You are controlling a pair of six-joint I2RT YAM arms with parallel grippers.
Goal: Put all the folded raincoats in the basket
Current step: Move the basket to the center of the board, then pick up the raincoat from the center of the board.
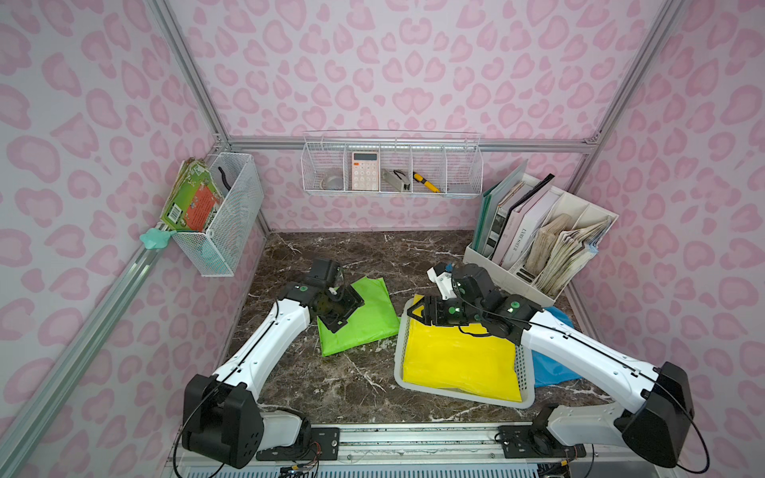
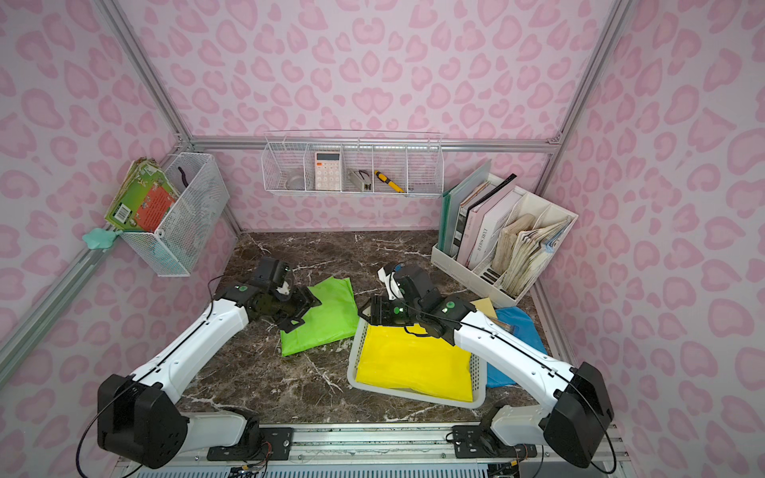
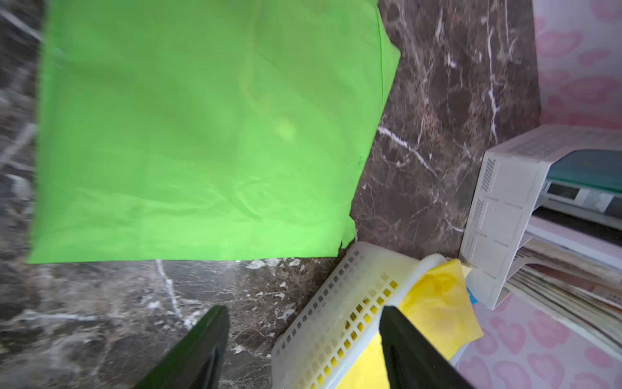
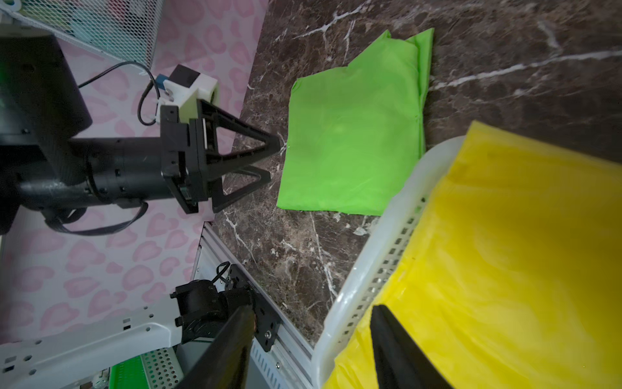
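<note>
The walls are pink, printed with darker pink heart-like blotches, and aluminium frame rails run along their corners in both top views. A dark brown marble-patterned worktop with white veins fills the lower middle of the frame. A long white wire rack hangs at upper centre, a white mesh bin at left, and a white file organiser stands at right.

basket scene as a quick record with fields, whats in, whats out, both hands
basket: white, perforated, on the marble table
in basket: yellow raincoat, folded flat
outside: green raincoat on the table to its left; blue folded item at its right
left hand: open, at the green raincoat's edge
right hand: open, above the basket's far left corner
</note>
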